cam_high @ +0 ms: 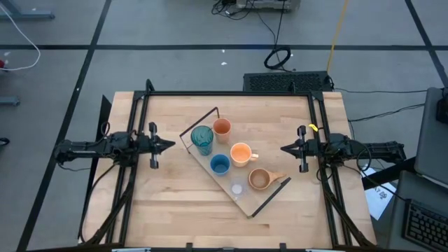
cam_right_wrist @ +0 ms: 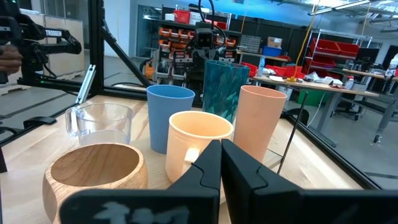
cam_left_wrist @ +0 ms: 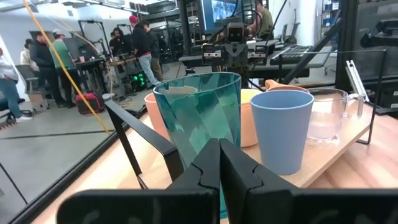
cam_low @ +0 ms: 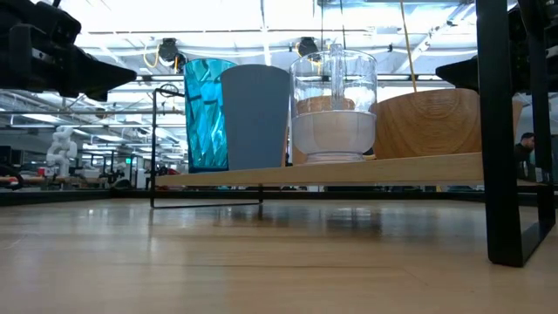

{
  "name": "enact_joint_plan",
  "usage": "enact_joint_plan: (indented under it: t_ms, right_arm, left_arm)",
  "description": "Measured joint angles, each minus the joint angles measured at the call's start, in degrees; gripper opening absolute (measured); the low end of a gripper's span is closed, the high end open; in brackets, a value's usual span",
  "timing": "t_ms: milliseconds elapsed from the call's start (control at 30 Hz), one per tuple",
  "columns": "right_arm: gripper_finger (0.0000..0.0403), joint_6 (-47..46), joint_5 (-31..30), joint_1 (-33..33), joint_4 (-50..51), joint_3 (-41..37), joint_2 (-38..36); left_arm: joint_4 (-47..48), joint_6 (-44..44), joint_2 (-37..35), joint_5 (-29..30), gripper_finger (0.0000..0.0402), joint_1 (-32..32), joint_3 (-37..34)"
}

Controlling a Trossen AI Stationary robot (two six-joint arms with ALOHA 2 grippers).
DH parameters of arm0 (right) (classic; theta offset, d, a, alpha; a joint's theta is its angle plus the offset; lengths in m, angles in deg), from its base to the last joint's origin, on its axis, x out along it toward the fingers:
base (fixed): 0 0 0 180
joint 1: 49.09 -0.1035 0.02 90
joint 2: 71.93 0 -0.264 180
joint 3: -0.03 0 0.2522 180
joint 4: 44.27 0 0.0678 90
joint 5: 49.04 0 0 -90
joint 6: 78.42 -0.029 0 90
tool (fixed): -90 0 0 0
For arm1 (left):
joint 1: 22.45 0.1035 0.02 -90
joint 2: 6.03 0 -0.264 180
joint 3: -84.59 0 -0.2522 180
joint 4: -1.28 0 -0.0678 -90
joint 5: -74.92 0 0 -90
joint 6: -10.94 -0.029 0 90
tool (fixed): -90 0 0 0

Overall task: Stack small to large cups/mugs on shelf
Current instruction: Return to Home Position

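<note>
you're on the homing step, i judge: the shelf (cam_high: 246, 201) in the middle of the tabletop (cam_high: 161, 203) carries every vessel, teal tumbler (cam_high: 202, 138) to tan mug (cam_high: 260, 179). left hand (cam_high: 168, 145) and right hand (cam_high: 285, 148) hang at opposite sides, fingers pinched together, empty. next calls only for parking both arms clear of the shelf.

The light-wood shelf (cam_high: 248, 204) lies diagonally at mid-bench. Six vessels stand upright on it in two rows: teal tumbler (cam_high: 202, 139), short blue cup (cam_high: 220, 164) and tiny clear glass (cam_high: 237, 188) along one long edge; small orange cup (cam_high: 222, 127), orange handled mug (cam_high: 241, 154) and tan handled mug (cam_high: 260, 179) along the other.
</note>
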Motion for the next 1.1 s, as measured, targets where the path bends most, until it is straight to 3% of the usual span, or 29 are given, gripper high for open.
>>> enact_joint_plan:
  t_ms: [500,1100]
  right_arm:
    - [0.0,0.0,0.0,0.0,0.0,0.0,0.0]
    - [0.0,0.0,0.0,0.0,0.0,0.0,0.0]
  left_arm:
    - [0.9,5.9,0.0,-3.4,0.0001,-2.5,0.0]
    - [0.6,1.0,0.0,-2.8,0.0011,-3.6,0.0]
